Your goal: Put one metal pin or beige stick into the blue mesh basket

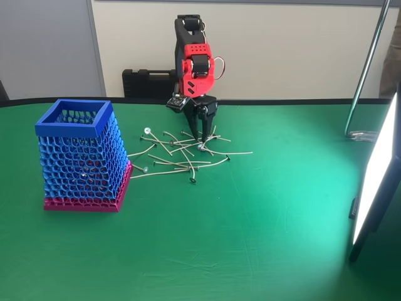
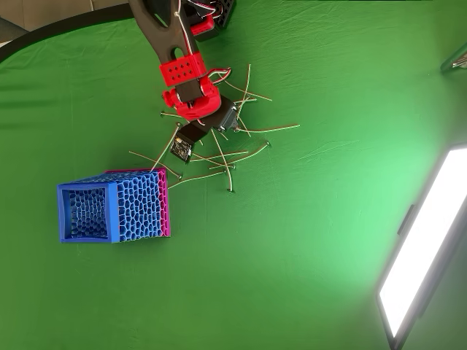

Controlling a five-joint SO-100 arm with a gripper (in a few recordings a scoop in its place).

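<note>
Gripper (image 1: pixel 202 139) fingers look slightly spread, tips down in the beige sticks (image 1: pixel 178 164) mid-frame, maybe touching one, hard to tell. Blue mesh basket (image 1: pixel 74 122) stands left on green table (image 1: pixel 250 238).

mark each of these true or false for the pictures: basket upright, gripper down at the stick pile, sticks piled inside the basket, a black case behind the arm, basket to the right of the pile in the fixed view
1. The tall blue honeycomb-lattice basket with a magenta base stands upright on the green table. True.
2. The red and black arm's gripper is lowered with its tips at the pile of thin beige wire-like sticks. True.
3. The sticks are piled inside the basket. False: they lie scattered on the table beside it.
4. A black case stands against the wall behind the arm. True.
5. In the fixed view the basket is to the right of the pile. False: it is to the left.
</note>
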